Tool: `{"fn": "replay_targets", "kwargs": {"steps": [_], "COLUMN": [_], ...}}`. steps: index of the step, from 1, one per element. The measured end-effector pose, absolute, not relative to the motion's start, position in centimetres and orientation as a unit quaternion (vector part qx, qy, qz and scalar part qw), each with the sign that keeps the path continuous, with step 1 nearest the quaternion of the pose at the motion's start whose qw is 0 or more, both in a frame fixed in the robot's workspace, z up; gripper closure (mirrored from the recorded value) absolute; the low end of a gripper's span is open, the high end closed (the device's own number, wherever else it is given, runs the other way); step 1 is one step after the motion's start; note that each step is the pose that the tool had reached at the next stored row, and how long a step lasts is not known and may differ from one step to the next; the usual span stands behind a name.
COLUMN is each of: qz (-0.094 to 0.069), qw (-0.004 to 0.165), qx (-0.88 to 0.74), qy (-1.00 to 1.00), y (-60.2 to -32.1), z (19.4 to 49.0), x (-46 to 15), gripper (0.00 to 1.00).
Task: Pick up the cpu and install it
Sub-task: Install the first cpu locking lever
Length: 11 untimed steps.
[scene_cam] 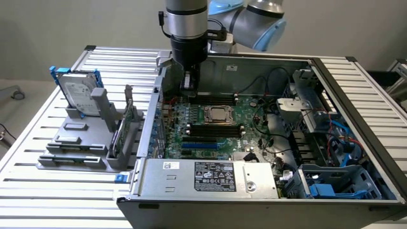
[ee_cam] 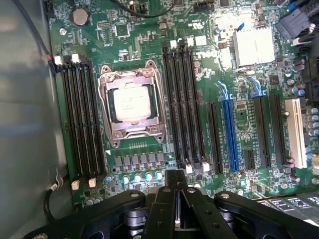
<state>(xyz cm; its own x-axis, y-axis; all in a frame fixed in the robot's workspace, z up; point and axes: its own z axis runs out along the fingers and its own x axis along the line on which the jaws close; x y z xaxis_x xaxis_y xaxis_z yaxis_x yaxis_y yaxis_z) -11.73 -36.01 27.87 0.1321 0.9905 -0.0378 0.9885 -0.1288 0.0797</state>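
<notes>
The gripper (ee_cam: 175, 199), its black fingers (ee_cam: 167, 206) pressed together with nothing between them, hangs above the green motherboard (ee_cam: 239, 164) inside an open desktop computer case (scene_cam: 356, 95). On the exterior view, the gripper (scene_cam: 188, 85) sits low at the end of the grey-and-blue arm (scene_cam: 190, 28), near the back wall of the case and up and to the left of the processor socket. The cpu (ee_cam: 132, 103), a small square chip with a pale metal top, lies seated in the socket, framed by the silvery retention bracket (ee_cam: 107, 94); on the exterior view the cpu (scene_cam: 217, 114) sits mid-board, apart from the gripper. Long black memory slots (ee_cam: 182, 99) flank the socket on both sides, and a blue expansion slot (ee_cam: 228, 132) runs beside them, with a white slot (ee_cam: 295, 132) further over. A finned silver heatsink (ee_cam: 253, 46) and a coin cell battery (ee_cam: 79, 17) mark the board's outer reaches. At the near end of the case sits the labelled power supply (scene_cam: 213, 175). To the exterior view's left, on the slatted aluminium table (scene_cam: 38, 133), a grey parts fixture (scene_cam: 79, 143) holds an upright hard drive (scene_cam: 79, 91) in a blue frame and memory sticks (scene_cam: 127, 125) standing on edge.
</notes>
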Motion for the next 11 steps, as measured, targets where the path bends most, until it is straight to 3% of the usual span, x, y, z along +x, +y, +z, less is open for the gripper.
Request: {"fn": "replay_targets", "kwargs": {"steps": [11], "qz": [0.009], "qw": [0.039], "qx": [0.742], "qy": [0.669], "y": [-35.73], "z": [27.86], "x": [-11.71], "gripper": [0.89]}}
